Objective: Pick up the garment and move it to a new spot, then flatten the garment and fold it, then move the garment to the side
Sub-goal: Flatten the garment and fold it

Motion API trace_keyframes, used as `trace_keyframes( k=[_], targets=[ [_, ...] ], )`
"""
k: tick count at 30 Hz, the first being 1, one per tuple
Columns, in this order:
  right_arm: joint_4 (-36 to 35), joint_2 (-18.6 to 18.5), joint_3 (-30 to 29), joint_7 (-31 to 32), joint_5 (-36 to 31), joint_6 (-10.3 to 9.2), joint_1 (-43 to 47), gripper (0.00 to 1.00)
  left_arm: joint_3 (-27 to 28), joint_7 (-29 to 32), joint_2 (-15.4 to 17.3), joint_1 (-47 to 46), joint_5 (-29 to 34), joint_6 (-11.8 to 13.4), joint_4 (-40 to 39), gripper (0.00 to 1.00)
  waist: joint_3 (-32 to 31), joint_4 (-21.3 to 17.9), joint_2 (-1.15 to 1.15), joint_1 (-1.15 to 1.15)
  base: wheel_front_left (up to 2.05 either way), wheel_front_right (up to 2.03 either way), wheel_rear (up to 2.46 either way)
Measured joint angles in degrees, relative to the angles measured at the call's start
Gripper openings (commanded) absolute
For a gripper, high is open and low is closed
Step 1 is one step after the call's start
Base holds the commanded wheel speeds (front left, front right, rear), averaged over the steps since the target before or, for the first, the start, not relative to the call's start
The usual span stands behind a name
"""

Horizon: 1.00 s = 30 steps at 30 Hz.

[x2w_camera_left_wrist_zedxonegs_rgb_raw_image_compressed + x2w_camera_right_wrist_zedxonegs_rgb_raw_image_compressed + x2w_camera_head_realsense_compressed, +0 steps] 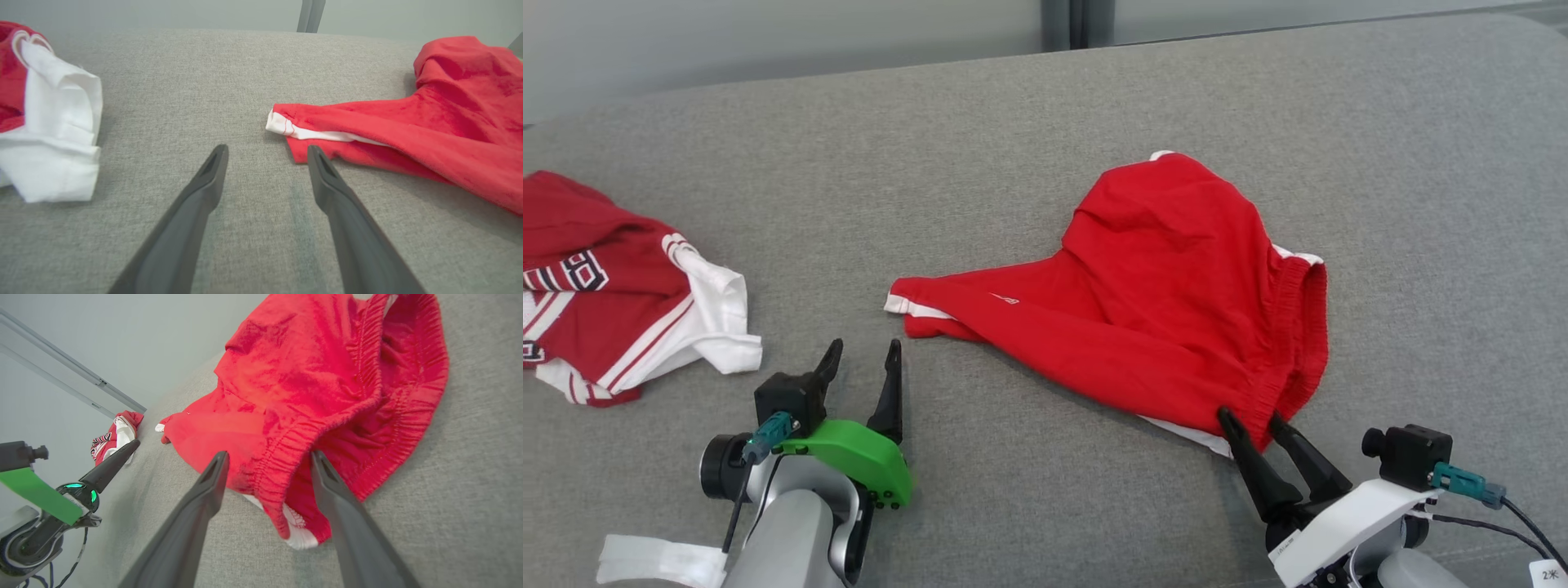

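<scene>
Shorts (1168, 269) waistband (282, 486) between spread right fingers (347, 510) | leg hem (282, 124) beside spread left fingers (202, 192)

The shorts (1168, 286) are bright red, with a thin white stripe at the leg hem and white edging near the waistband. The surface (980, 147) is plain, flecked grey weave. The jersey (613, 286) is darker red with a white sleeve, red-and-white striped trim and white lettering outlined in black. The left pincer (862, 353) has black fingers on a green mount. The right pincer (1248, 418) has black fingers on a white mount.
</scene>
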Motion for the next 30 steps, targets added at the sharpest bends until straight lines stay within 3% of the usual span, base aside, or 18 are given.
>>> trace_keyframes(
  k=[7, 8, 9, 10, 20, 30],
  targets=[
    [1.26, 0.34, -0.83, 0.01, -0.07, 0.00, -0.79, 0.98, -0.36, 0.00, -0.92, 3.10, 0.97, -0.79, -3.28, 1.00, -1.45, 3.66, 0.00, 0.00, 0.00, 0.00, 0.00],
    [1.25, 0.46, -1.48, 0.01, -0.25, 0.00, -0.99, 0.69, -0.29, 0.00, -0.92, 3.28, 1.01, -0.83, -3.50, 1.00, -1.62, 4.03, 0.00, 0.00, 0.00, 0.00, 0.00],
    [1.27, 0.65, -2.37, 0.01, -0.58, 0.00, -1.22, 0.27, -0.24, 0.00, -0.93, 3.52, 1.10, -1.02, -3.75, 1.00, -1.76, 4.33, 0.00, 0.00, 0.00, 0.00, 0.00],
    [1.40, 0.63, -3.07, 0.00, -1.14, 0.00, -1.51, 0.00, -0.19, 0.00, -0.94, 3.74, 1.24, -1.07, -3.92, 1.00, -1.86, 4.59, 0.00, 0.00, 0.00, 0.00, 0.00],
    [4.90, 0.56, -7.57, 0.00, -4.53, 0.00, -6.64, 0.00, -1.80, 0.00, -1.08, 4.27, 0.23, -1.33, -4.91, 1.00, -0.89, 5.19, 0.00, 0.00, 0.00, 0.00, 0.00],
    [14.93, -0.40, -11.37, 0.01, -5.93, 0.00, -12.87, 0.00, -4.91, 0.00, -1.11, 3.50, -1.46, -1.14, -5.21, 1.00, 0.67, 8.02, 0.00, 0.00, 0.00, 0.00, 0.00]
  ],
)
